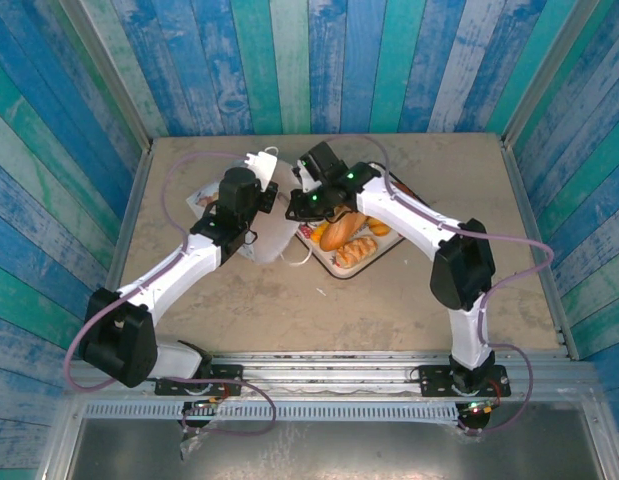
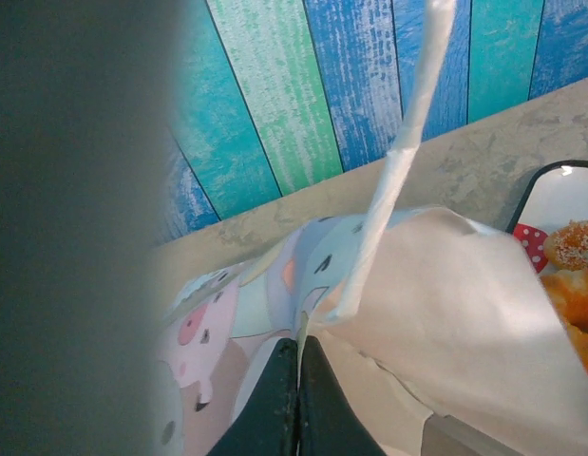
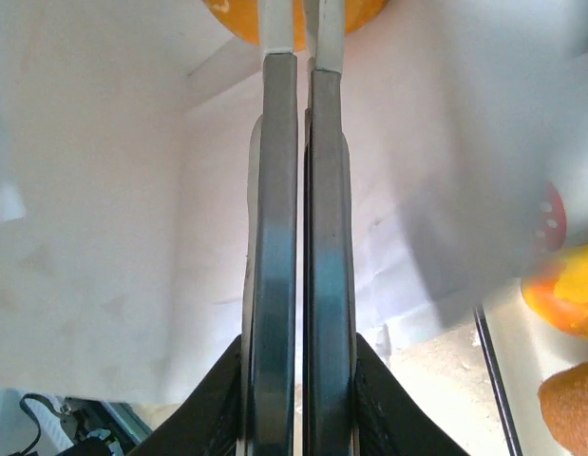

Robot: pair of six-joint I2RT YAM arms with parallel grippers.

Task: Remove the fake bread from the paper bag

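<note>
Fake bread [image 1: 341, 232] lies in the tray [image 1: 341, 272] on the tabletop [image 1: 389, 310]; the paper bag [image 1: 274, 235] rests just left of the tray, close beside the tray's left rim.

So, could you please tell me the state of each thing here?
Left gripper: shut on the paper bag.
Right gripper: shut, tips at an orange bread piece.
Paper bag: rim pinched, right gripper inside it.
Tray: flat on the table, bread pieces on it.
</note>
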